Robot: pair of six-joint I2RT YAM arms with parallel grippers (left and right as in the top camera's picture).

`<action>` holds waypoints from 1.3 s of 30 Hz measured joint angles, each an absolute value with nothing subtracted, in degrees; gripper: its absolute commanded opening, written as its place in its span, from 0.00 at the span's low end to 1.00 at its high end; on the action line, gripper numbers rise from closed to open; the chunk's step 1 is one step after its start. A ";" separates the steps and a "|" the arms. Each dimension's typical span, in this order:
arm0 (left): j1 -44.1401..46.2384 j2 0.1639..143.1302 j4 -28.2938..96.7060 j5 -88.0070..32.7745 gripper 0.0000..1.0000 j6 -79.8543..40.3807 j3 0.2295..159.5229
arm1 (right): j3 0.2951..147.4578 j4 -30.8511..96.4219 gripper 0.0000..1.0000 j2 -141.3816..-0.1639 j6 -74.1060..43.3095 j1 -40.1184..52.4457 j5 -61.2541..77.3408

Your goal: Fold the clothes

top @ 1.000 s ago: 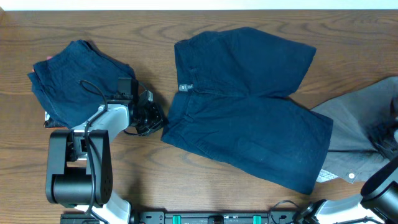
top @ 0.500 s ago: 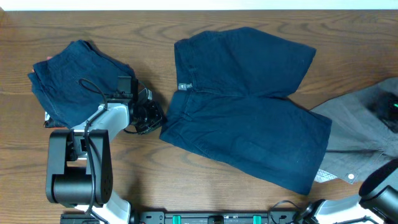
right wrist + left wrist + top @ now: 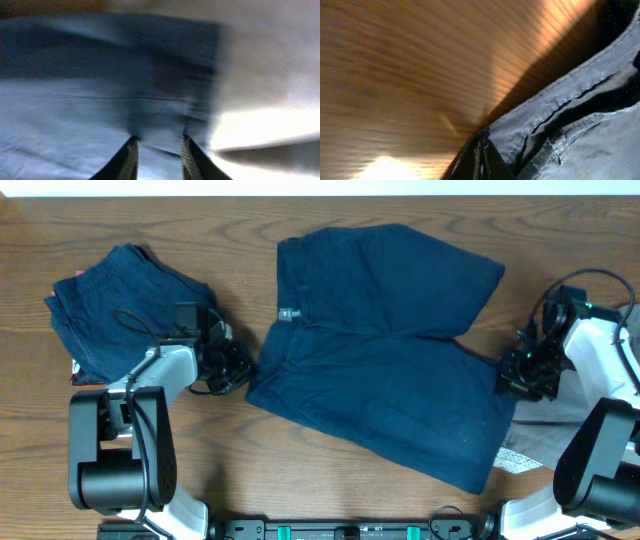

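Note:
The navy shorts [image 3: 380,370] lie spread flat mid-table, waistband to the left. My left gripper [image 3: 243,370] is at the waistband's lower corner; in the left wrist view its fingers [image 3: 482,150] are shut on the edge of the shorts [image 3: 580,120]. My right gripper [image 3: 510,375] is at the right leg hem; in the right wrist view its fingers [image 3: 159,142] are open, tips above the navy cloth [image 3: 100,100]. A folded navy pile [image 3: 110,320] lies at the far left. The grey garment [image 3: 540,425] lies at the right, partly under my right arm.
The grey garment appears pale and blurred at the right of the right wrist view [image 3: 270,75]. A pale label [image 3: 515,460] pokes out by the lower right hem of the shorts. The bare wooden table [image 3: 300,470] shows in front.
My left gripper has moved left and the shorts have shifted left with it. My right arm has swung in from the right edge to the shorts' right leg hem.

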State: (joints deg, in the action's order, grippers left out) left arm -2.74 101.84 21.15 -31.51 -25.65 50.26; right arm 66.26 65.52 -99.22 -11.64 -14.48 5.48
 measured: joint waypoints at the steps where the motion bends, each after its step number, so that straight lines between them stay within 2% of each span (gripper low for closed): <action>1: -3.18 101.84 21.39 -31.48 0.06 -25.65 50.30 | 65.89 65.82 0.33 -99.18 -13.67 -14.61 4.34; 4: -3.70 101.84 21.89 -31.46 0.06 -25.65 50.41 | 64.82 66.19 0.47 -98.19 -18.94 -15.64 1.10; 5: -3.70 101.84 21.89 -31.46 0.06 -25.65 50.41 | 64.27 66.13 0.55 -97.12 -21.02 -16.53 -0.36; 10: -3.70 101.84 22.02 -31.35 0.06 -25.65 50.46 | 60.90 64.69 0.63 -92.14 -26.33 -21.15 -4.80; 17: -3.70 101.84 22.06 -31.31 0.06 -25.65 50.50 | 50.70 55.92 0.90 -91.64 -29.04 -24.18 -4.27; 19: -3.70 101.84 22.06 -31.31 0.06 -25.65 50.50 | 47.72 52.29 0.90 -91.66 -29.08 -24.32 -3.62; 20: -3.70 101.84 22.09 -31.31 0.06 -25.65 50.50 | 46.78 51.11 0.87 -91.66 -29.10 -24.34 -3.46; 22: -3.70 101.84 22.09 -31.31 0.06 -25.65 50.50 | 45.74 49.01 0.68 -91.50 -28.97 -24.47 -3.20; 24: -3.70 101.84 22.09 -31.31 0.06 -25.65 50.50 | 45.08 46.72 0.17 -91.20 -29.10 -24.58 -2.48; 25: -3.70 101.84 22.09 -31.31 0.06 -25.65 50.50 | 44.91 45.78 0.08 -91.11 -29.32 -24.64 -2.37; 29: -3.70 101.84 22.11 -31.31 0.06 -25.65 50.50 | 44.51 42.39 0.01 -91.09 -29.54 -26.50 -4.64; 34: -3.70 101.84 22.11 -31.31 0.06 -25.65 50.50 | 45.34 40.05 0.01 -91.24 -29.54 -32.23 -8.29; 39: -3.70 101.84 22.15 -31.31 0.06 -25.65 50.50 | 51.24 43.38 0.04 -91.72 -29.23 -38.85 -13.82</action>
